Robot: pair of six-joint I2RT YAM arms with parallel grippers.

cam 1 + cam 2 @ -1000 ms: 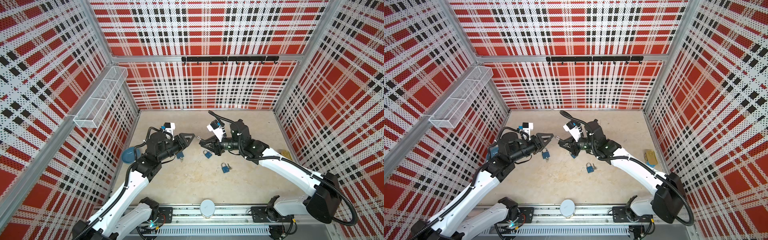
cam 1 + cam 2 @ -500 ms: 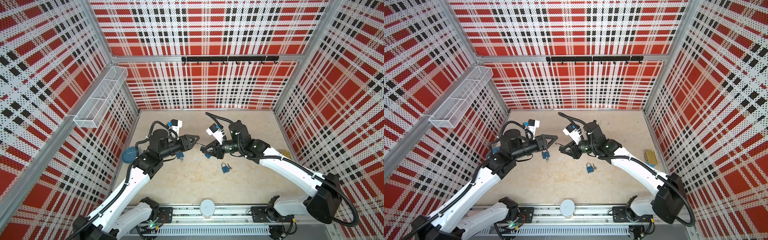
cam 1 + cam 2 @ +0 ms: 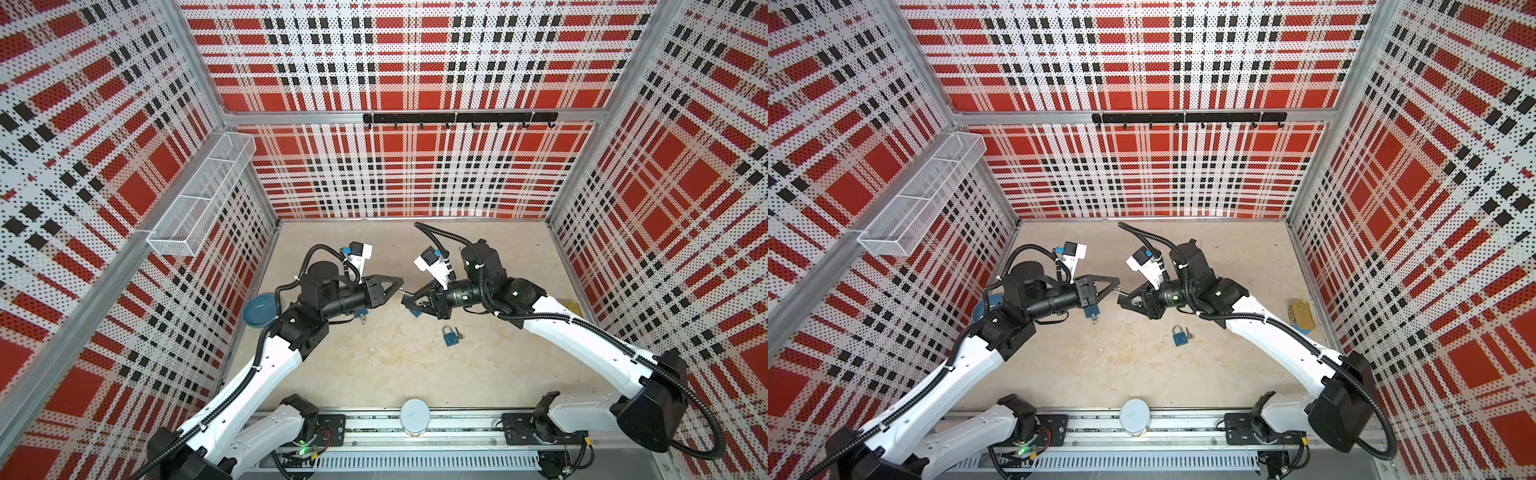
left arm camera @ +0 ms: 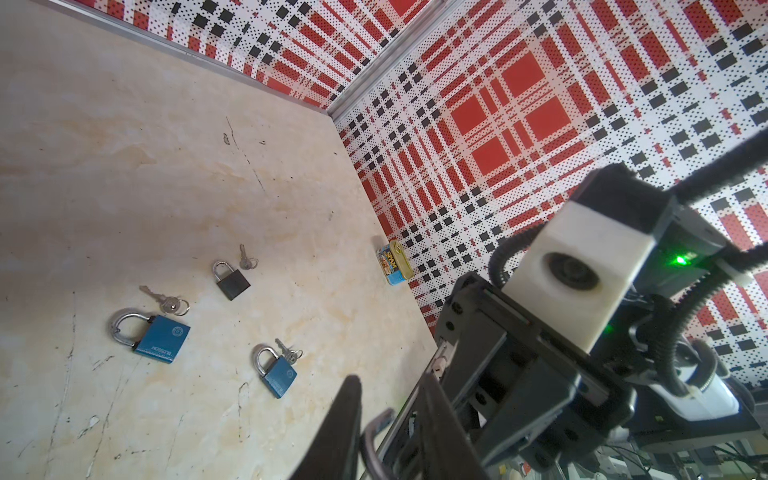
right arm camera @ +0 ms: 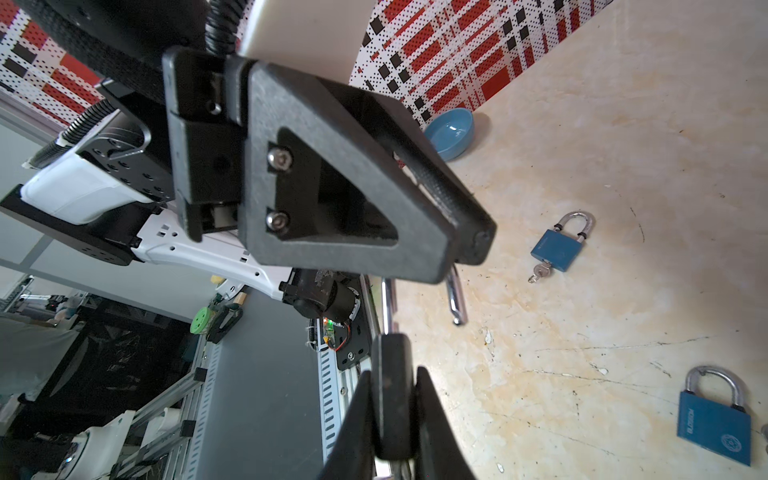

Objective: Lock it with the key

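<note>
My right gripper (image 5: 392, 372) is shut on the dark body of a padlock (image 5: 390, 415) and holds it above the floor at mid table (image 3: 409, 296). Its silver shackle (image 5: 455, 299) sticks out toward my left gripper (image 3: 401, 284). In the left wrist view the shackle (image 4: 376, 432) sits between the left gripper's (image 4: 390, 380) fingers. It lies close to one finger (image 4: 347, 415), with a gap to the other, so these jaws stand open round it. Loose keys (image 4: 166, 301) lie on the floor beside other padlocks. A key sits in the bottom of the held padlock.
On the floor lie a blue padlock (image 3: 449, 336) with a key, a larger blue one (image 4: 151, 332), a black one (image 4: 230, 282), and a blue one with a key in it (image 5: 557, 249). A blue bowl (image 3: 259, 309) stands at the left wall, a tin (image 3: 1300, 311) at the right wall.
My left gripper has moved right to meet the right gripper, and its jaws have narrowed round the shackle. The right gripper has shifted a little back toward me with the padlock.
</note>
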